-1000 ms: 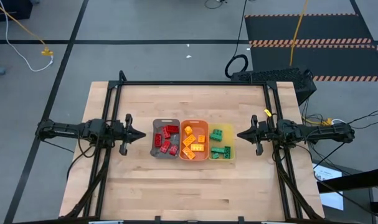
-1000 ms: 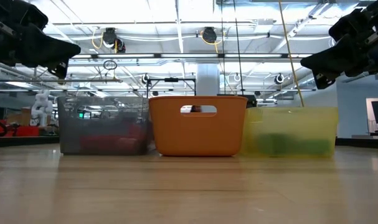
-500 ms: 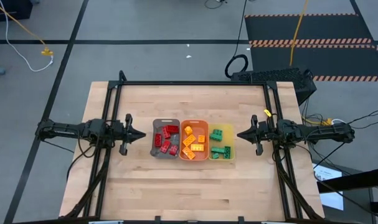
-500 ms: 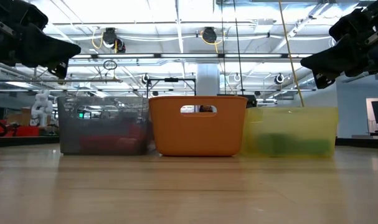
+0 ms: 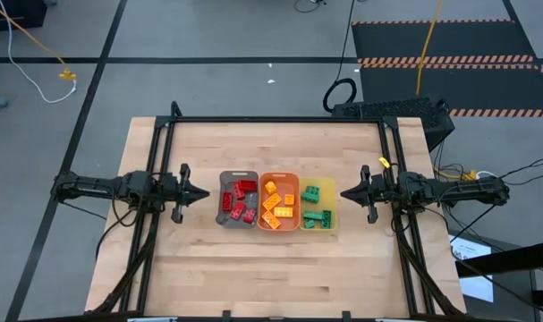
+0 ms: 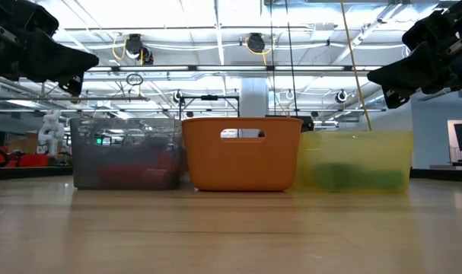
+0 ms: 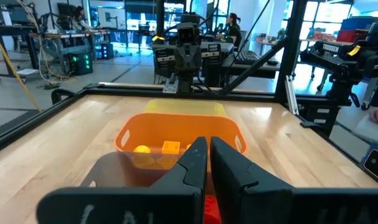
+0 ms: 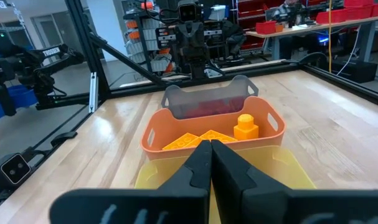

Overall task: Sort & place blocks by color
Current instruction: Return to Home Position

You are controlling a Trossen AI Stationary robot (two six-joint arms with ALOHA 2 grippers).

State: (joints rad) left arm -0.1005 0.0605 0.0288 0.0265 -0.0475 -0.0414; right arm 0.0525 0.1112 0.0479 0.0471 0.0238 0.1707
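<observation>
Three trays stand side by side at the table's middle. The grey tray (image 5: 238,200) holds red blocks (image 5: 239,202), the orange tray (image 5: 278,201) holds orange and yellow blocks (image 5: 276,207), and the yellow tray (image 5: 317,206) holds green blocks (image 5: 315,205). My left gripper (image 5: 205,193) hovers level and shut, left of the grey tray. My right gripper (image 5: 344,192) hovers level and shut, right of the yellow tray. Each is empty.
A black frame (image 5: 275,120) runs along the table's far edge and down both sides. Bare wood lies in front of the trays (image 5: 271,268) and behind them. People and benches show in the room beyond the table.
</observation>
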